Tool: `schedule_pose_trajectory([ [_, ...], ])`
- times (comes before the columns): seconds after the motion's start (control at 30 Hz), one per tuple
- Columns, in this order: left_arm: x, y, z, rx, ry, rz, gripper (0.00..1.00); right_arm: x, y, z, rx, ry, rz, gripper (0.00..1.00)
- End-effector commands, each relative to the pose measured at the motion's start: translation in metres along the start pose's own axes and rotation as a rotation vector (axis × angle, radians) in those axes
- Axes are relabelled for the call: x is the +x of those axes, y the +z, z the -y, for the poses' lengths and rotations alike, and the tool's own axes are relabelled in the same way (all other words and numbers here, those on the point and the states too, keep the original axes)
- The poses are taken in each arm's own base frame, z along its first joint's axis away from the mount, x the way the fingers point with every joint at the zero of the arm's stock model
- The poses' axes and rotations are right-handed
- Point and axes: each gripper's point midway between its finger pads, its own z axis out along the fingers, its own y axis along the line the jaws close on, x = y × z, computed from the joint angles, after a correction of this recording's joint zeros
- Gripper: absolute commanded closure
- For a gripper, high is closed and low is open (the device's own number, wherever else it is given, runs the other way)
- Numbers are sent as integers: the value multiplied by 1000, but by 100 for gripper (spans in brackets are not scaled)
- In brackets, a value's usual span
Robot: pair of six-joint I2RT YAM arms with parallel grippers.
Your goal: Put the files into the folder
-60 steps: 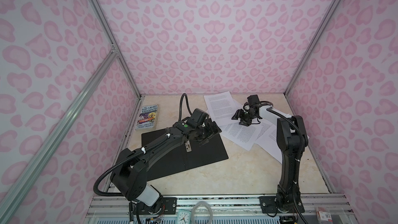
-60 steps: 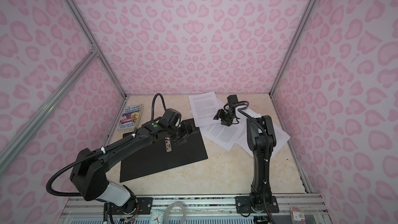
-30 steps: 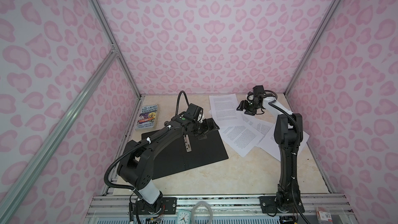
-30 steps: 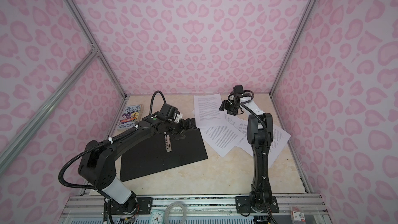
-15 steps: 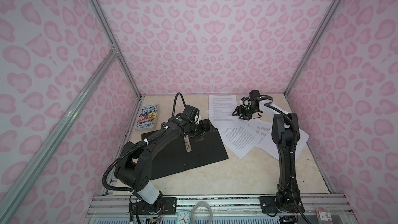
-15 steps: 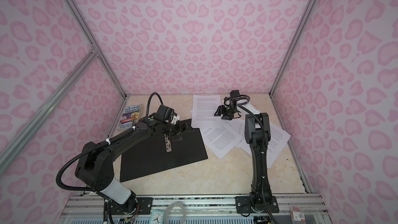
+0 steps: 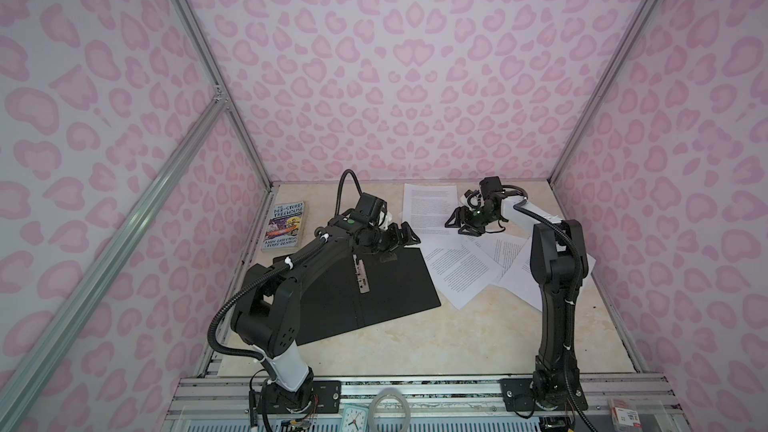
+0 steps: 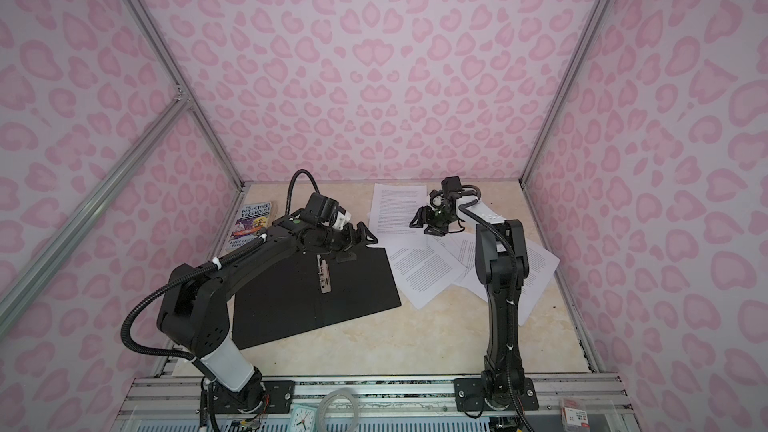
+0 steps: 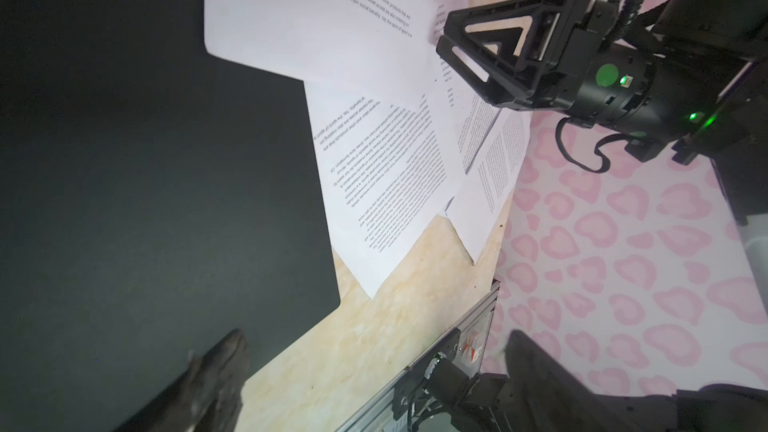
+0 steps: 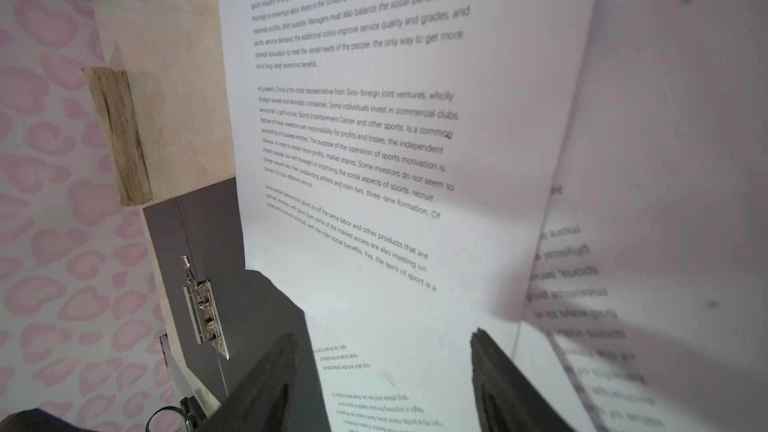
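Right wrist view: the right hand point(image 10: 382, 336), partly open, holds nothing, files point(image 10: 353, 139) below it; left hand point(image 9: 376, 336) wide open, empty, folder point(image 9: 145, 160) edge below it.

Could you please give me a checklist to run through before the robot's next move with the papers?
1. The folder lies open flat, black inside up: ok.
2. The clip strip is free of paper: ok; whether it is raised: cannot tell.
3. The left gripper is open and empty above the folder's far corner: ok.
4. The right gripper grips a sheet: not ok; its jaws stand open over the far sheet.
5. Papers filed: not ok; the loose sheets lie on the table beside the folder.
6. The Treehouse book is out of the way: ok.
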Motion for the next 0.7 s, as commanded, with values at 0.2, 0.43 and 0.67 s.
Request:
schedule_pose_trajectory([
  [0.2,-50,38,13,22,43,52,1,25,22,8,116,3,-110,35],
  [0.43,-85,76,15,81,28,106,1,46,21,-3,103,9,-138,35],
  [0.67,-110,112,1,85,-8,111,1,38,0,-17,52,-13,-108,33],
])
